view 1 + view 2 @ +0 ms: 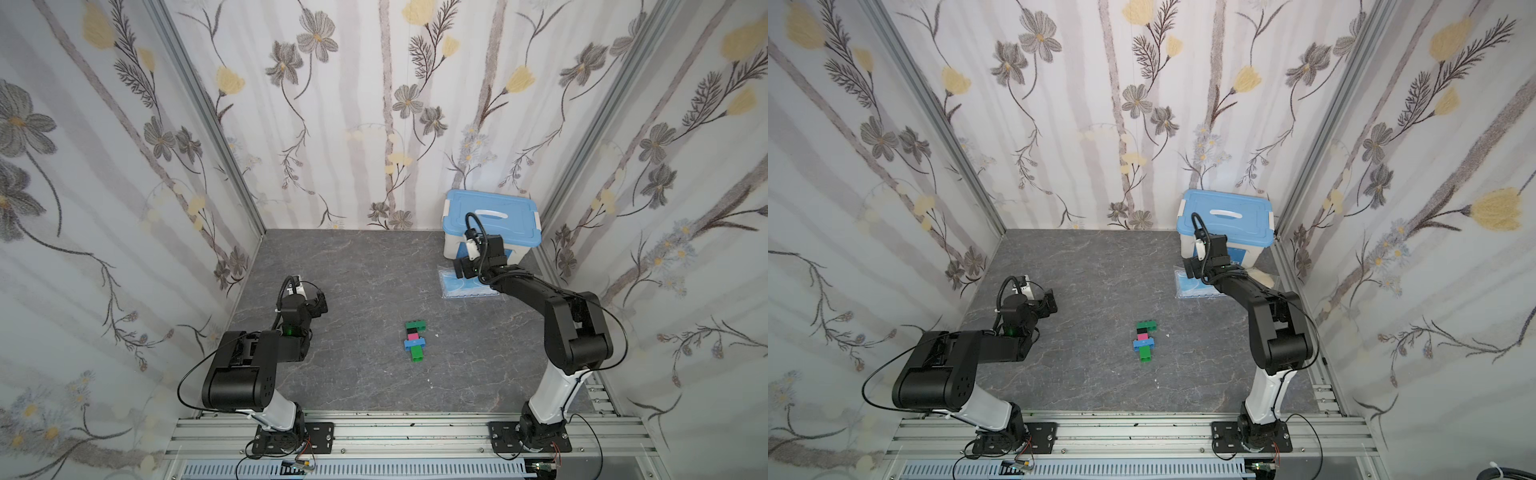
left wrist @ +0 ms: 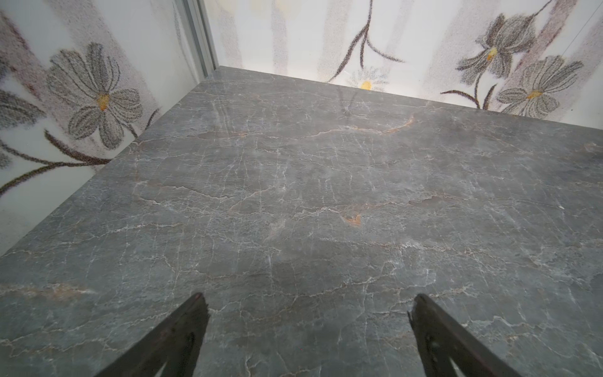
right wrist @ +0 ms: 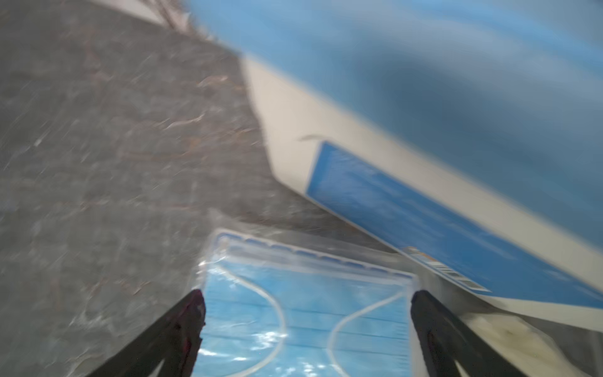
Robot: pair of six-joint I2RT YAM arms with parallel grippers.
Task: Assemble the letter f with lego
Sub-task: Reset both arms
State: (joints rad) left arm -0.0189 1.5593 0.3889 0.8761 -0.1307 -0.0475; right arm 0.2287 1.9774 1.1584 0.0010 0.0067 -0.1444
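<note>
Left wrist view, left gripper (image 2: 306,305) spread wide over grey table (image 2: 293,196), nothing held, right gripper (image 3: 306,302) spread wide above mask packet (image 3: 303,287) beside blue-lidded box (image 3: 287,130), joined lego letter (image 1: 415,341) laid flat mid-table, well apart from both grippers.

Box label (image 3: 424,222) — print blurred, nothing legible.

Black arms (image 1: 536,291), white lower links (image 1: 552,390), looping black cables (image 1: 282,289).
</note>
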